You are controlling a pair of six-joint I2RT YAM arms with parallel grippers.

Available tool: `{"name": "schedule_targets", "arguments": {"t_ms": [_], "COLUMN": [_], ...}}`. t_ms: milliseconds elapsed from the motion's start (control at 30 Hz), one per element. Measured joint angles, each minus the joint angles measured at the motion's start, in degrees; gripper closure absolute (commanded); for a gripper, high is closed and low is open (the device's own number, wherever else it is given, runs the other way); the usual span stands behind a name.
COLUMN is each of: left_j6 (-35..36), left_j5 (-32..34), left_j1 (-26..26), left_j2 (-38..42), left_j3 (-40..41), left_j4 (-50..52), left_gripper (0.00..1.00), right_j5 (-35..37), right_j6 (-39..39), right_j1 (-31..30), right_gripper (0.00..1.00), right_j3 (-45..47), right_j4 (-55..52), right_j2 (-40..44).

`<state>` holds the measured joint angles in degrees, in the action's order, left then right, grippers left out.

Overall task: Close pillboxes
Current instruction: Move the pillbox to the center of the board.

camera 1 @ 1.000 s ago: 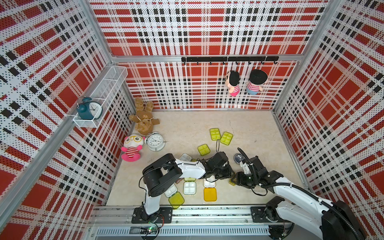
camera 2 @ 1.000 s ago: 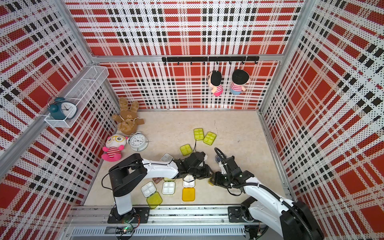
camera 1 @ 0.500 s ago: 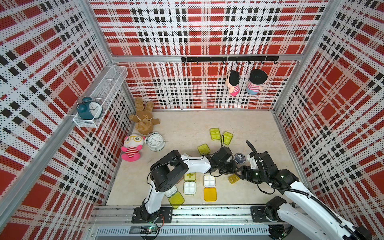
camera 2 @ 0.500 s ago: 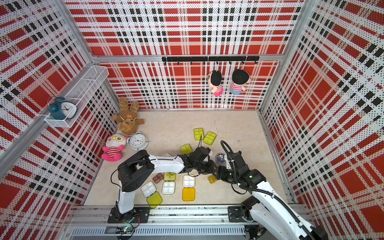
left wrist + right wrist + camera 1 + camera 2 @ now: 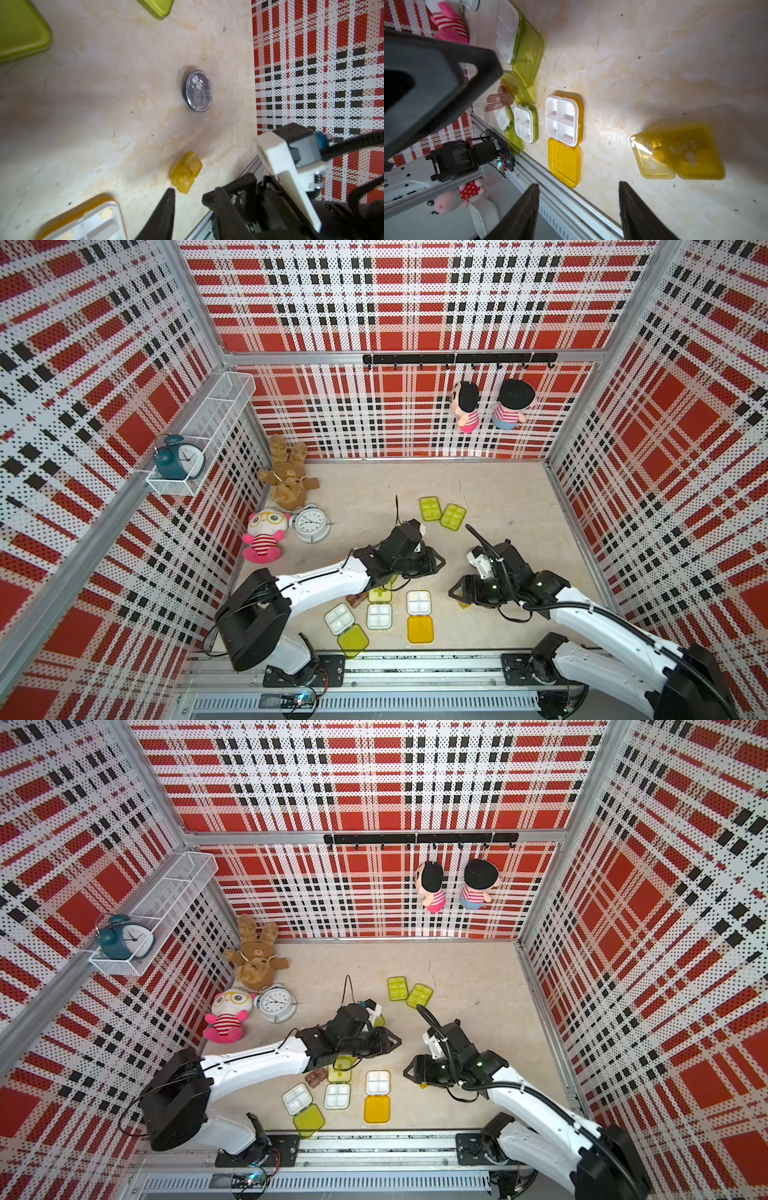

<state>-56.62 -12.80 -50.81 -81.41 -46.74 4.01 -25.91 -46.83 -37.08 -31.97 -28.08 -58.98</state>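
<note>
**A:** Where's the work?

**B:** Lower centre in both top views. The orange box (image 5: 419,602) lies with its white tray up and its lid flat below it, so it is open. Two lime trays (image 5: 379,616) to its left lie bared the same way. A brown box (image 5: 316,1076) sits just above them, too small to judge. With the lids laid out flat, I'd say each one is easy to reach from above.

**A:** Anything finished?

**B:** Two lime boxes (image 5: 429,508) above centre, lids down and touching each other. They look shut, and they lie well apart from the open ones.

**A:** What's the right arm after?

**B:** The amber box (image 5: 677,153), right of centre in the right wrist view. It is blurred, but it seems spread in two halves, lid beside base. The right gripper (image 5: 579,184) hangs near it, fingers wide apart with nothing between them. My guess is that the wide gap is there to catch that lid.

**A:** And the left?

**B:** The left gripper (image 5: 191,199) is at the bottom edge of its wrist view. Its fingers are a little apart with bare table (image 5: 104,104) between them, and it holds nothing. The round box (image 5: 198,91) sits mid-frame ahead of it, clear lid seemingly on. I judge the left is kept aside so the two arms don't clash over the amber box.

**A:** The rest?

**B:** Toys (image 5: 264,537) and a clock (image 5: 309,524) sit at left of centre, well apart from the boxes and playing no part.
</note>
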Motion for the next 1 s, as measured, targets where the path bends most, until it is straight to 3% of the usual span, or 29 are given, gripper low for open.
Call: {"name": "schedule_targets", "arguments": {"t_ms": [233, 500, 800, 1000], "left_j6": [-5.38, -13.22, -20.24, -22.45], "left_j5": [2.86, 5.49, 7.72, 8.66], "left_j1": [-0.98, -11.67, -18.36, -20.81], "left_j2": [10.16, 18.01, 20.06, 18.43], "left_j3": [10.23, 16.28, 23.41, 25.35], "left_j4": [2.51, 3.41, 2.14, -0.24], "left_gripper": [0.62, 0.53, 0.51, 0.44], "right_j5": [-4.00, -5.51, -7.67, -9.29], "right_j6": [-1.60, -3.32, -6.69, -8.63], "right_j1": [-1.68, -8.76, -9.22, -9.27], "right_gripper": [0.36, 0.33, 0.33, 0.33], "right_j3": [-0.04, 0.20, 7.56, 10.78], "right_j4": [7.98, 9.81, 12.76, 15.26], "right_j2": [-7.28, -7.63, -3.63, -2.95]}}
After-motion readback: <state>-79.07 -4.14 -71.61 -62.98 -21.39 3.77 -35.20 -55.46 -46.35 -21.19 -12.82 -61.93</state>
